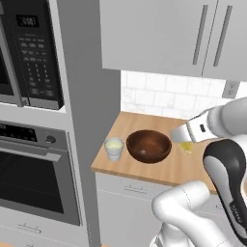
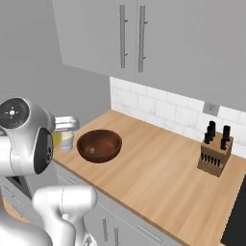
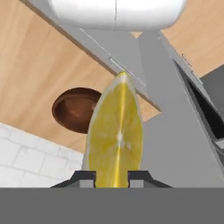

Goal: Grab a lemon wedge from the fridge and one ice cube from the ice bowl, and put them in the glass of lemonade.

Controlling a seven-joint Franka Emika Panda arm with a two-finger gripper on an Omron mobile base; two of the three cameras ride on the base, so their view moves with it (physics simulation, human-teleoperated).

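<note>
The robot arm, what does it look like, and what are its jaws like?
The arm is made of smooth, rounded glossy white segments joined by dark, almost black joints. One joint ends in a round dark cap with small white marks. No loose cables show. In the hand view, the gripper ends in two small dark, blocky finger tips.

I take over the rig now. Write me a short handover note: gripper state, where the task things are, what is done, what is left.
Gripper: shut on the lemon wedge, held up in the air above the counter.
Glass of lemonade: on the counter at its left end, just left of the ice bowl. I see no wedge in it.
Ice bowl: on the counter, with one small pale piece inside, probably the ice cube.
Done: the wedge is taken.
Left: drop the wedge into the glass, then pick the ice cube from the bowl and put it in the glass as well.
</note>
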